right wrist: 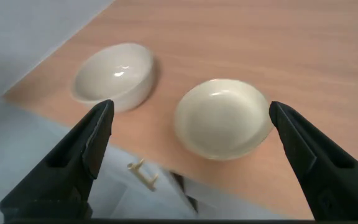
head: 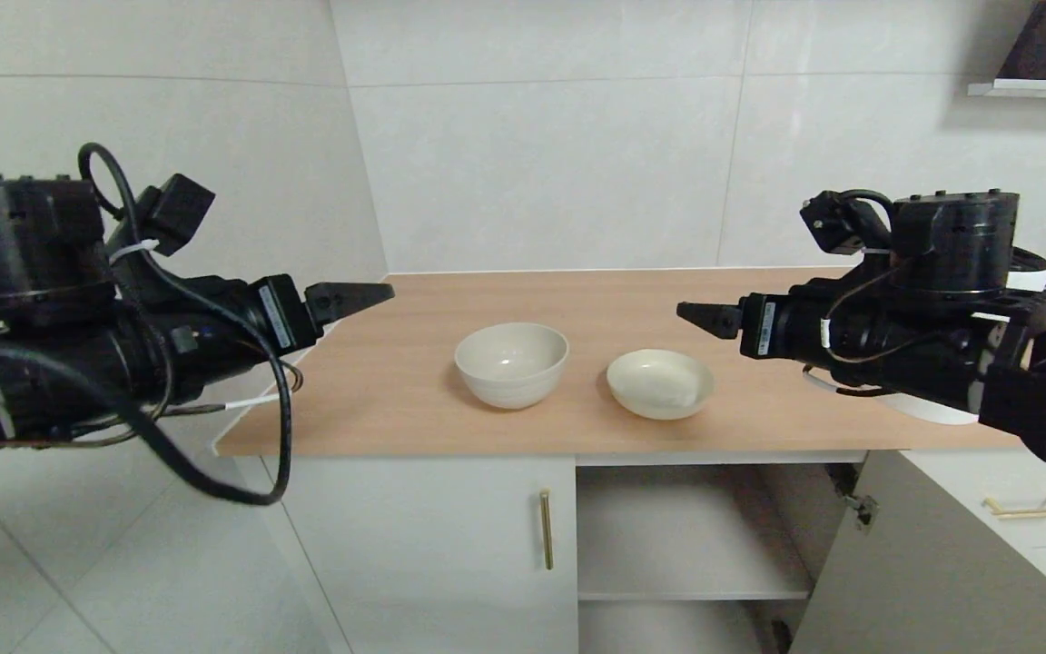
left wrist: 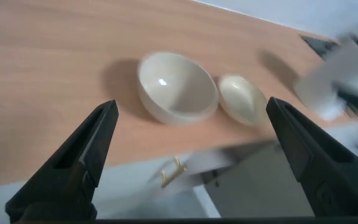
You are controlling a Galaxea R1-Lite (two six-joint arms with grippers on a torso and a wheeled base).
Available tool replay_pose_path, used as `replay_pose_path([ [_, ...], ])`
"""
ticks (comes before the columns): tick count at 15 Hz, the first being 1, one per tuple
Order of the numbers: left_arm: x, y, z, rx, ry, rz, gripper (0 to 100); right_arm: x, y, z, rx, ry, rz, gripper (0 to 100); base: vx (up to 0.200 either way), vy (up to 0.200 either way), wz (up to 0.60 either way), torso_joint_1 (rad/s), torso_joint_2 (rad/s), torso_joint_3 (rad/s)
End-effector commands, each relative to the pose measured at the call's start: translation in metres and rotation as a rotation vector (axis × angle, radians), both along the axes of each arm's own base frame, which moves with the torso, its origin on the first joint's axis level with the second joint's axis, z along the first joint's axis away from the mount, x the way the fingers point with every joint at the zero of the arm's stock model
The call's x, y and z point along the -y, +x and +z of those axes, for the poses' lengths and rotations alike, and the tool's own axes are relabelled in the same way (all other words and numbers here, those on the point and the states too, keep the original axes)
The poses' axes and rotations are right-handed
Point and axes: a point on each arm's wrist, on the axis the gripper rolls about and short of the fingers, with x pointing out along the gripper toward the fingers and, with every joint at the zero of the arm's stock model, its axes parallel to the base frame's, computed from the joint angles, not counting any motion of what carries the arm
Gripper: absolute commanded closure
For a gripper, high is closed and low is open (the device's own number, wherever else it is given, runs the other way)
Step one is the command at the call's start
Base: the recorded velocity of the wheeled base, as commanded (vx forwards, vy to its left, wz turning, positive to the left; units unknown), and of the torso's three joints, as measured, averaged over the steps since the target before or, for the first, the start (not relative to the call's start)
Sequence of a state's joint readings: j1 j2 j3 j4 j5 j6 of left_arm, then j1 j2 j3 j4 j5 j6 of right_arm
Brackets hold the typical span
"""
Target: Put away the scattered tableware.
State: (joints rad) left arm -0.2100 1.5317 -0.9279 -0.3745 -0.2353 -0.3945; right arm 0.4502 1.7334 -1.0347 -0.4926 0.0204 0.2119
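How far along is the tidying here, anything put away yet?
Done: only the cabinet door stands open below the counter. In hand: nothing; the left gripper and right gripper hover open. Left: the deep bowl and the shallow bowl both sit on the counter, not yet stowed.

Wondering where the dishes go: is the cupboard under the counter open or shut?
Open: its right door stands outward, baring the shelves; the left door is shut.
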Motion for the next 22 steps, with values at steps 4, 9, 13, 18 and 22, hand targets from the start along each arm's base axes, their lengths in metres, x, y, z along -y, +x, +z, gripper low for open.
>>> replay_pose_path([
  [4,0.037,0.065,-0.005,-0.299,0.087,0.133,0,-0.007,0.038,-0.012,-0.185,-0.058,-0.197,0,0.000,0.000,0.00,0.000,0.00,0.000],
  [9,0.081,0.100,-0.060,-0.390,0.185,0.316,0,-0.011,0.048,-0.026,-0.193,-0.109,-0.308,0,0.000,0.000,0.00,0.000,0.00,0.000],
  [13,0.095,0.115,-0.085,-0.360,0.169,0.324,0,-0.011,0.048,-0.026,-0.192,-0.107,-0.309,0,0.000,0.000,0.00,0.000,0.00,0.000],
  [18,0.097,0.120,-0.094,-0.369,0.171,0.320,0,-0.011,0.048,-0.026,-0.193,-0.105,-0.309,0,0.000,0.000,0.00,0.000,0.00,0.000],
  [22,0.098,0.123,-0.100,-0.378,0.177,0.318,100,-0.011,0.048,-0.026,-0.193,-0.105,-0.308,0,0.000,0.000,0.00,0.000,0.00,0.000],
])
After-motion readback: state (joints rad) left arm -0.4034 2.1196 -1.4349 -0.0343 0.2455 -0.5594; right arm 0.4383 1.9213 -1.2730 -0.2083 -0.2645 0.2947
